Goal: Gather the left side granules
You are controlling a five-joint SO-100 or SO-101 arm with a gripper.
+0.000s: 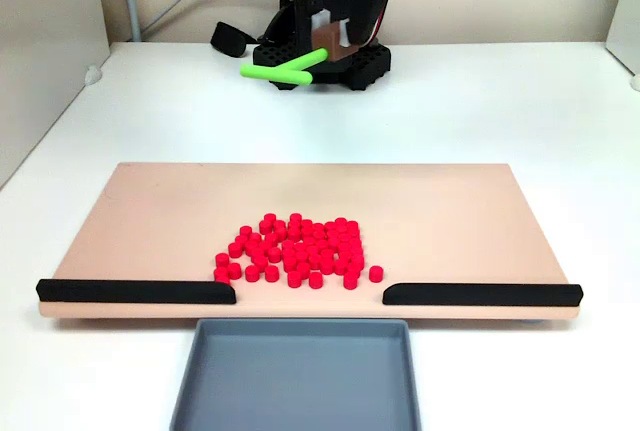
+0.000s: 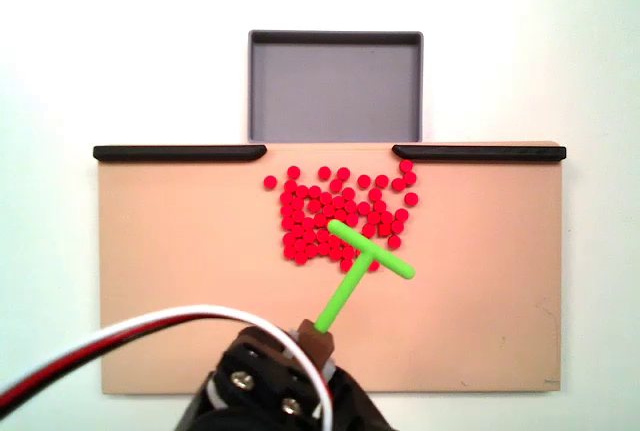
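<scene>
The granules (image 1: 297, 248) (image 2: 342, 213), bright red short pellets, lie in one loose cluster on the tan board (image 1: 150, 211) (image 2: 180, 271), near its middle and toward the edge that carries two black rails. In a fixed view the cluster sits just beyond the gap between the left rail (image 1: 135, 292) and the right rail (image 1: 482, 295); a grey tray (image 1: 300, 376) (image 2: 335, 86) lies on the white table (image 1: 100, 111) directly before that gap, touching or just beside the board's edge. The gripper (image 1: 335, 49) (image 2: 312, 336) is clamped on the brown block at the end of the stem of a green T-shaped stick (image 1: 285, 68) (image 2: 360, 261). Seen from above, the stick's crossbar overlaps the cluster's edge farthest from the tray; it does not touch the pellets. A white cable (image 2: 150, 326) loops over the arm.
</scene>
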